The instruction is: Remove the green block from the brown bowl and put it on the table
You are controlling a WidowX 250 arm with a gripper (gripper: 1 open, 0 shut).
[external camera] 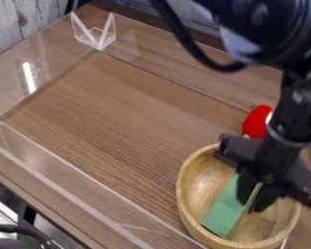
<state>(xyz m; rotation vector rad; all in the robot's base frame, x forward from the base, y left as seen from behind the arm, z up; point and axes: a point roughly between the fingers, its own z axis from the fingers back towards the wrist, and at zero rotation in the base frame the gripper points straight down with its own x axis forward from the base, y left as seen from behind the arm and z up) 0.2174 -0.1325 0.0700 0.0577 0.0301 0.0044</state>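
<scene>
Probably the gripper [257, 183] is closing upon the upper end of the green block [225, 210], because its fingers come together there; whether the block is truly grasped, I cannot tell. The block lies inside the brown bowl [189, 195], slanting along the bowl floor, and its lower part is free of the fingers. To take it near one end seems reasonable, since the bowl wall leaves little room, but the block may swing or slip when lifted. The wooden table [106, 122] offers bare space beside the bowl for setting it down.
</scene>
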